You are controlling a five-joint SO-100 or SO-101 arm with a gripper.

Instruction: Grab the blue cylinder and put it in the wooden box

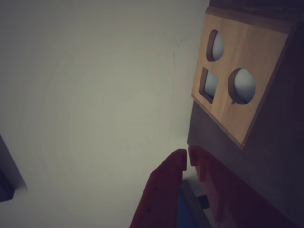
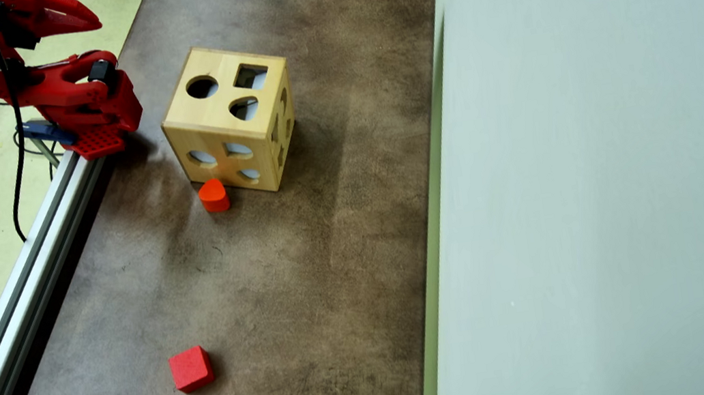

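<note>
While the tool (image 1: 187, 159) seems nearly shut, empty | wooden box (image 2: 230, 126) near | rounded red block (image 2: 214, 195) touching it

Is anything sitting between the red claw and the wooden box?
Nothing visible. In the wrist view the gripper sits close to the box with nothing between them. Overhead, the rounded red block sits by the box's lower face and the red cube lies far below, both off that path.

Brown table (image 2: 309, 286) bears wooden box (image 2: 223, 115), red cube (image 2: 191, 369), red-orange block (image 2: 213, 195)
</note>
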